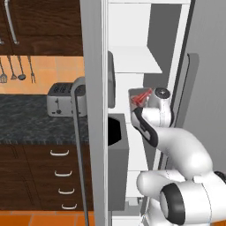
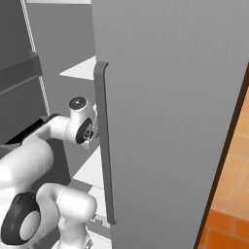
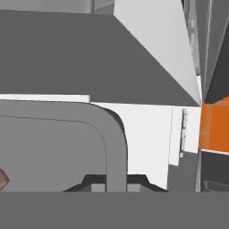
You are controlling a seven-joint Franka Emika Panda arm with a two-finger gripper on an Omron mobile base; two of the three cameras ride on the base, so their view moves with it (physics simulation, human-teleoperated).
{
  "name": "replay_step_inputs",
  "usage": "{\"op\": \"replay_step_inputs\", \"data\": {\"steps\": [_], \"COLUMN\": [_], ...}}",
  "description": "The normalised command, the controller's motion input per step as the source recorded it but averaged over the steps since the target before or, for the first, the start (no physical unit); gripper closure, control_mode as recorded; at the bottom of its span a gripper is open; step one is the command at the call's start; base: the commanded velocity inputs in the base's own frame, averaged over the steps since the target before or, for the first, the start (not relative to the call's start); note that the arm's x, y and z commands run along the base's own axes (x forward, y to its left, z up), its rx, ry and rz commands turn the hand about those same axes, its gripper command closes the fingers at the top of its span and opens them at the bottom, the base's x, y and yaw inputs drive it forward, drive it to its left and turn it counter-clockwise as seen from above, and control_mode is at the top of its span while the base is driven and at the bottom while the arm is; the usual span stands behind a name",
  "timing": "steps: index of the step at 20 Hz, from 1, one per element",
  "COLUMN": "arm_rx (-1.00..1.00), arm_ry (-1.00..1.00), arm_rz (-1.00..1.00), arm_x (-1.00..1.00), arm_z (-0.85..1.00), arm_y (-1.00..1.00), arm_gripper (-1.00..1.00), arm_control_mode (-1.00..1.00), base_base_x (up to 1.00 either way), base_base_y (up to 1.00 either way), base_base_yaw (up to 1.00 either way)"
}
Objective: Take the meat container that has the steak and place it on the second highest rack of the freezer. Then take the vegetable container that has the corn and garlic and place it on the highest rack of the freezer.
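The steak (image 1: 142,97), a small red slab, lies in a translucent grey meat container (image 1: 135,102) that my gripper (image 1: 137,109) is shut on, inside the open freezer (image 1: 132,39). The container hangs below a white shelf (image 1: 137,59); another white shelf edge (image 1: 150,2) shows at the top of the frame. In the hand view the container's grey rim (image 3: 114,143) curves up from my gripper (image 3: 115,181), with a white shelf (image 3: 143,134) beyond it. The right base view shows my wrist (image 2: 81,127) between two white shelves (image 2: 82,69). The corn container is out of view.
The freezer door (image 1: 95,110) stands open edge-on at my left, carrying a black dispenser panel (image 1: 114,129). A closed grey door with a long handle (image 2: 102,146) is close on my right. A toaster (image 1: 62,99) sits on the dark counter (image 1: 35,123) farther left.
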Motion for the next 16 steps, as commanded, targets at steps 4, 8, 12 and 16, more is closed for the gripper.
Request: {"op": "replay_step_inputs", "data": {"steps": [4, 8, 12, 16], "arm_rx": [0.00, 0.00, 0.00, 0.00], "arm_ry": [-0.02, 0.00, 0.00, 0.00], "arm_rz": [-0.06, -0.05, -0.01, 0.00], "arm_x": [0.37, 0.47, 0.28, 0.15], "arm_z": [0.00, 0.00, -0.04, -0.24], "arm_y": [0.05, 0.01, 0.00, 0.00], "arm_gripper": [1.00, 1.00, 1.00, 1.00], "arm_control_mode": [-1.00, -1.00, -1.00, -1.00], "base_base_x": [0.00, 0.00, 0.00, 0.00], "base_base_y": [0.00, 0.00, 0.00, 0.00], "base_base_yaw": [0.00, 0.00, 0.00, 0.00]}}
